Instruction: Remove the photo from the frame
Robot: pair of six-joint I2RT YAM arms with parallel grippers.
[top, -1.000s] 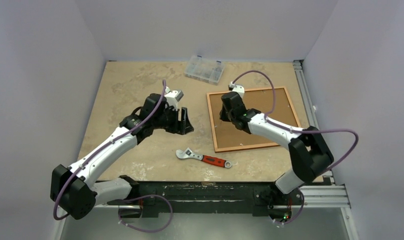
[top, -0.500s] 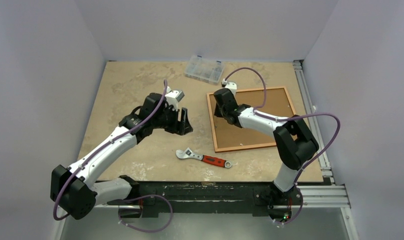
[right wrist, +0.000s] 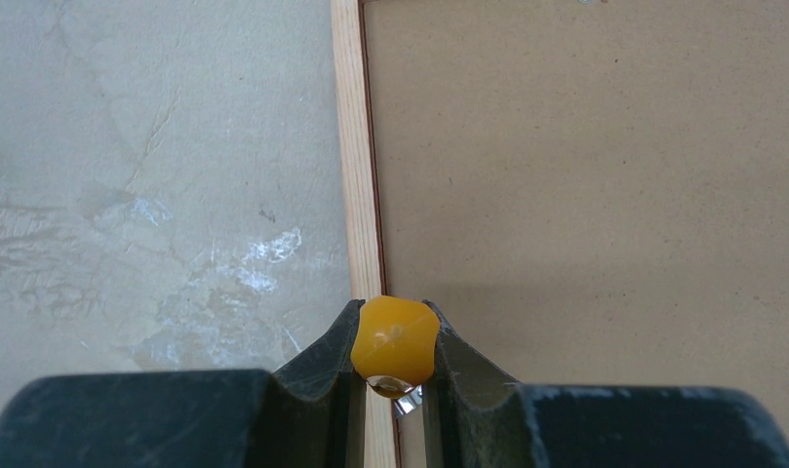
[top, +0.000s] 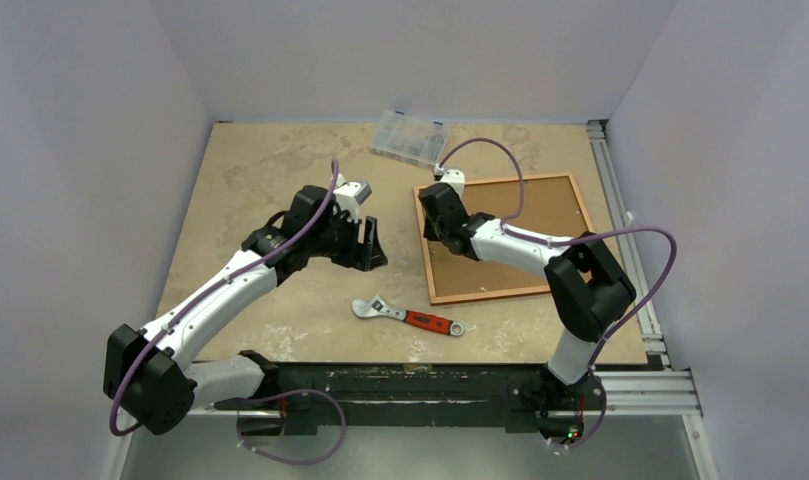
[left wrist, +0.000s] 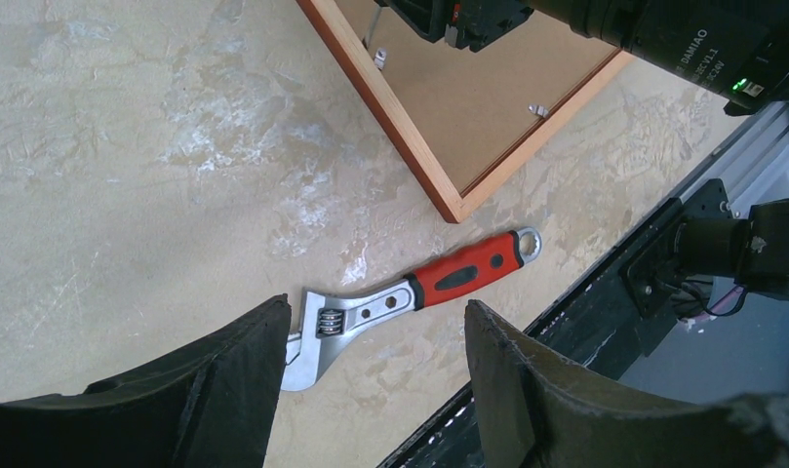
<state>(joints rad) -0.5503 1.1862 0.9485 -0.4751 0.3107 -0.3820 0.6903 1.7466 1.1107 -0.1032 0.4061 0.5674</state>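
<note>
Leftward we are shifting our right gripper (right wrist: pixel 390 327), clenched on a yellow-handled tool (right wrist: pixel 396 343), over the left rail of the frame (right wrist: pixel 355 146), which is lying back-up on the table (top: pixel 260 170); our left gripper (left wrist: pixel 375 322) is hanging released above the wrench (left wrist: pixel 410 291).

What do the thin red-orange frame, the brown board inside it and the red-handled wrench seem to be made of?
Frame: wood, visible grain, reddish stain on the inner edge. Board: probably fibreboard, matte, uniform brown. Wrench: shiny bare metal head; red-and-black grip, probably rubber or plastic.

Mottled beige table (top: pixel 260 170), pale walls (top: pixel 80 150)
</note>
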